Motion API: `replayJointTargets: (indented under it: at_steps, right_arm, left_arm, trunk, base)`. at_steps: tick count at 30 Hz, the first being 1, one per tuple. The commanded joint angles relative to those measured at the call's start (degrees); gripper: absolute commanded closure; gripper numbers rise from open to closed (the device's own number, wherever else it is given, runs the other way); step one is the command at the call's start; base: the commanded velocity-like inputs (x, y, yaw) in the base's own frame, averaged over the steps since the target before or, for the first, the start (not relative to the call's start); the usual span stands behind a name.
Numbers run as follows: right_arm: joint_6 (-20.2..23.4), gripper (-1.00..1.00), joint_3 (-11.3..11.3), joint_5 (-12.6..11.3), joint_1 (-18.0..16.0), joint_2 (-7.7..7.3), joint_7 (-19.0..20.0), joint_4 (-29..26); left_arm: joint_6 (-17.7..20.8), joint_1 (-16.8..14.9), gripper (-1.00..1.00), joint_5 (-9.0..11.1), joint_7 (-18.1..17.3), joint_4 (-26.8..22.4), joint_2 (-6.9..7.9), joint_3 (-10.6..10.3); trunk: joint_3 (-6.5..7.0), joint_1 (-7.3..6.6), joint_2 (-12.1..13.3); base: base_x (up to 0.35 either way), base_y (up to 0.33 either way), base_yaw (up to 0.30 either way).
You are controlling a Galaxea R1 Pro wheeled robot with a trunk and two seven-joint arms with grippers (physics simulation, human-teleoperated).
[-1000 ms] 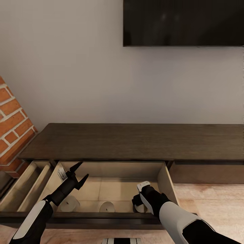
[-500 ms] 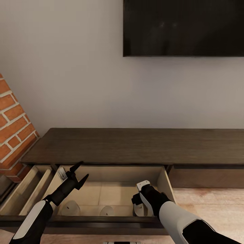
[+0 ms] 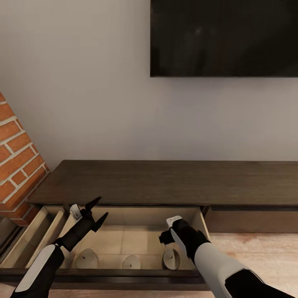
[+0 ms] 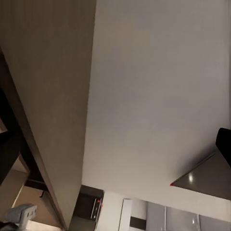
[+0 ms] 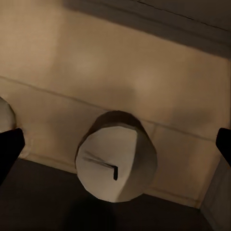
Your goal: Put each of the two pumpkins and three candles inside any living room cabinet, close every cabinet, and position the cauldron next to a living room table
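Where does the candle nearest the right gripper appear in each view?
Head view: the right candle stands in the open drawer, at its front right, just below the right gripper.
Right wrist view: the same candle is at the centre, wick towards the camera, between the two dark fingertips.
Left wrist view: it is not there.
Shared landmark: the drawer's beige floor.

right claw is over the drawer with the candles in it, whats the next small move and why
Probably lift the right claw up and back out of the drawer. Its fingers are spread wide with the candle standing free on the drawer floor below them, and three candles sit in a row there. The claw seems to hold nothing, so clearing it would let the drawer be pushed shut.
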Motion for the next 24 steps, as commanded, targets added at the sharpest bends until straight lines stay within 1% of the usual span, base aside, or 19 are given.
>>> replayJointTargets:
  at_steps: [1, 2, 4, 7, 8, 9, 10, 12, 14, 15, 18, 19, 20, 22, 23, 24]
  right_arm:
    - [1.26, -1.0, -0.4, -0.35, -0.03, -0.12, 1.17, -1.37]
    - [2.37, -1.0, -1.46, -0.33, -0.03, -0.44, 3.76, -2.91]
    - [4.34, -1.0, -3.01, -0.3, -0.06, -1.57, 9.55, -5.43]
    - [6.35, -1.0, -3.85, -0.27, -0.08, -3.41, 18.37, -7.52]
    - [6.52, -1.0, -3.91, -0.26, -0.08, -3.79, 19.59, -7.68]
    - [6.84, -1.0, -4.04, -0.23, -0.09, -4.85, 22.89, -8.03]
    - [6.96, -1.0, -4.11, -0.22, -0.09, -5.49, 24.9, -8.2]
    - [7.12, -1.0, -4.3, -0.2, -0.09, -7.78, 31.2, -8.43]
    - [7.13, -1.0, -4.35, -0.2, -0.09, -8.82, 35.05, -8.61]
    - [7.11, -1.0, -4.35, -0.2, -0.09, -9.51, 37.85, -9.05]
    - [7.11, -1.0, -4.27, -0.2, -0.09, -10.91, 42.73, -10.54]
    - [7.08, -1.0, -4.25, -0.24, -0.09, -12.06, 45.82, -11.25]
    - [7.04, -1.0, -4.28, -0.26, -0.09, -12.65, 47.62, -11.43]
    - [6.85, -1.0, -4.3, -0.27, -0.08, -13.63, 51.69, -11.62]
    - [6.81, -1.0, -4.31, -0.28, -0.08, -13.85, 52.76, -11.65]
    - [6.74, -1.0, -4.31, -0.28, -0.08, -14.27, 54.88, -11.69]
  left_arm:
    - [0.32, -0.03, -1.0, 0.11, -0.03, 0.0, 0.02, 0.07]
    - [0.33, -0.03, -1.0, 0.1, -0.02, 0.01, 0.04, 0.07]
    - [0.35, -0.03, -1.0, 0.09, 0.0, 0.03, 0.06, 0.07]
    - [0.45, -0.03, -1.0, 0.11, 0.01, -0.02, 0.74, 0.03]
    - [0.57, -0.03, -1.0, 0.11, 0.01, -0.02, 0.94, 0.02]
    - [1.23, -0.03, -1.0, 0.13, -0.01, -0.01, 1.37, 0.01]
    - [1.76, -0.03, -1.0, 0.18, 0.0, 0.01, 1.55, 0.02]
    - [2.79, -0.03, -1.0, 0.26, -0.05, -0.02, 1.81, 0.06]
    - [3.01, -0.03, -1.0, 0.26, -0.05, -0.03, 1.9, 0.07]
    - [3.1, -0.03, -1.0, 0.26, -0.05, -0.04, 1.95, 0.09]
    - [3.39, -0.03, -1.0, 0.26, -0.07, -0.1, 1.99, 0.14]
    - [3.52, -0.03, -1.0, 0.26, -0.07, -0.34, 2.05, 0.15]
    - [3.55, -0.03, -1.0, 0.26, -0.07, -0.47, 2.06, 0.16]
    - [3.58, -0.03, -1.0, 0.26, -0.07, -0.63, 2.11, 0.16]
    - [3.59, -0.03, -1.0, 0.26, -0.07, -0.65, 2.12, 0.16]
    - [3.62, -0.03, -1.0, 0.26, -0.07, -0.69, 2.16, 0.16]
  trunk:
    - [0.14, -0.23, 0.4]
    - [0.32, -0.45, 0.8]
    - [0.68, -0.89, 1.6]
    - [1.21, -1.55, 2.81]
    - [1.39, -1.77, 3.21]
    - [1.57, -1.99, 3.61]
    - [1.75, -2.21, 4.01]
    - [2.11, -2.65, 4.81]
    - [2.47, -3.09, 5.61]
    - [2.65, -3.31, 6.01]
    - [3.19, -3.97, 7.22]
    - [3.37, -4.19, 7.62]
    - [3.55, -4.41, 8.02]
    - [3.91, -4.85, 8.82]
    - [4.09, -5.07, 9.22]
    - [4.27, -5.29, 9.62]
  base:
    - [0.0, 0.0, 0.0]
    - [0.0, 0.0, 0.0]
    - [0.0, 0.0, 0.0]
    - [0.0, 0.0, 0.0]
    - [0.0, 0.0, 0.0]
    - [0.0, 0.0, 0.0]
    - [0.0, 0.0, 0.0]
    - [-0.153, 0.019, 0.0]
    - [-0.268, 0.054, 0.0]
    - [-0.306, 0.068, 0.0]
    - [-0.32, 0.08, 0.0]
    - [-0.319, 0.114, 0.0]
    - [-0.319, 0.127, 0.0]
    - [-0.252, 0.107, 0.0]
    - [-0.166, 0.071, 0.0]
    - [-0.106, 0.045, 0.0]
